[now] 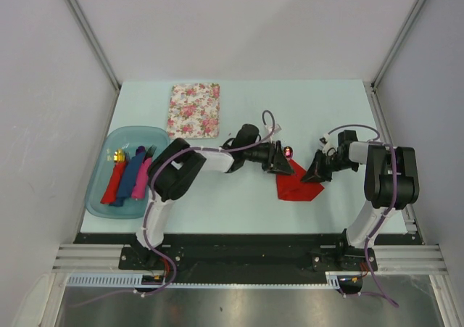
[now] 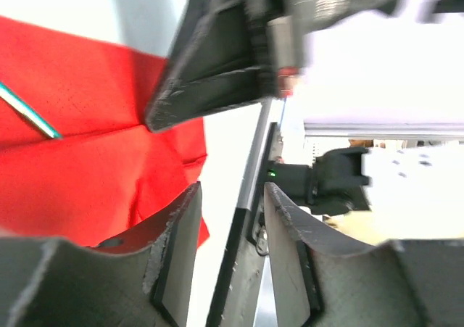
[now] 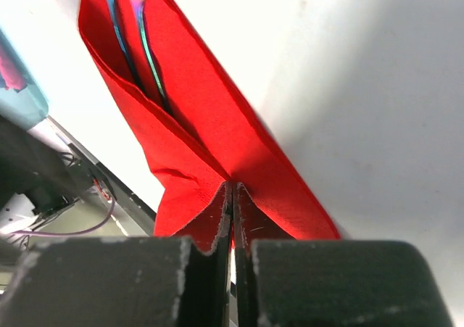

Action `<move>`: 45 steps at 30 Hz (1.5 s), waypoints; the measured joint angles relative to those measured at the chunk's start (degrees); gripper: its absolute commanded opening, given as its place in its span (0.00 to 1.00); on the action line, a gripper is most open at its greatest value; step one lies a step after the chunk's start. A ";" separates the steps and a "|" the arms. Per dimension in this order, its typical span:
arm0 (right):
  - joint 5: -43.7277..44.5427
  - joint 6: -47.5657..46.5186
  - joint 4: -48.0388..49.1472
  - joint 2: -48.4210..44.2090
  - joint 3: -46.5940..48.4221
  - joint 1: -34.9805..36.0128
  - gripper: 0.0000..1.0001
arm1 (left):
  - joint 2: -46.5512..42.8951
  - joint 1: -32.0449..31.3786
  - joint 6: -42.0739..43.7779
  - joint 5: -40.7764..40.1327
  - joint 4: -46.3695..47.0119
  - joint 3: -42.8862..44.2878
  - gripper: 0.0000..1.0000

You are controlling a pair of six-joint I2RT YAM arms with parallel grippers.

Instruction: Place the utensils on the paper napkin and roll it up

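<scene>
My right tool (image 3: 232, 193) is clamped tight on the edge of the red napkin's folded flap, its two fingers pressed together with the paper pinched between them. From that pinch the napkin runs away as a long fold, one flap lifted over the other.

The utensils (image 3: 148, 51) lie inside this fold. Two slim blue-tinted handles show side by side in the crease, and I cannot tell which handle belongs to the fork. From above, the shiny red spoon head (image 1: 289, 151) pokes out just past the napkin's far edge.

My left tool (image 2: 232, 191) sits at the napkin's far left corner, close to the spoon head. Its jaws stand about half apart and grip nothing. Bare desk (image 1: 239, 204) and the rail at its edge show in the gap, and one finger (image 2: 177, 247) sits at the napkin's edge.

The two tools face each other across the napkin, which lies mid-desk between my arms.

At the desk's left edge, a blue tray (image 1: 99, 169) holds red, blue and pink rolls (image 1: 133, 176) side by side. A floral mat (image 1: 194, 109) lies flat on the desk beyond the tray.
</scene>
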 measured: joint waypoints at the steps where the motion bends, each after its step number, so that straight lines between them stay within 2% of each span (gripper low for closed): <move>1: 0.09 -0.09 0.00 0.00 -0.20 -0.02 0.00 | -1.70 0.79 0.52 0.20 -0.13 -0.87 0.42; 8: 0.44 -0.72 -0.33 -0.31 -0.83 -0.22 0.00 | -9.11 5.38 5.14 0.28 -2.32 -5.31 0.36; 20: 1.33 -1.77 -1.03 -1.22 -1.42 -0.85 0.00 | -7.58 -1.46 6.38 1.05 -5.03 -7.93 0.32; 31: 1.40 -1.77 -1.01 -1.22 -1.42 -0.87 0.00 | -2.69 -2.32 8.61 0.22 -9.68 -6.97 0.27; 39: 1.51 -1.79 -1.03 -1.22 -1.42 -0.87 0.00 | -1.42 -2.40 11.45 -0.28 -15.10 -4.57 0.27; 45: 1.51 -1.84 -1.01 -1.22 -1.42 -0.87 0.00 | -2.60 -2.43 15.54 -0.35 -18.80 -3.48 0.35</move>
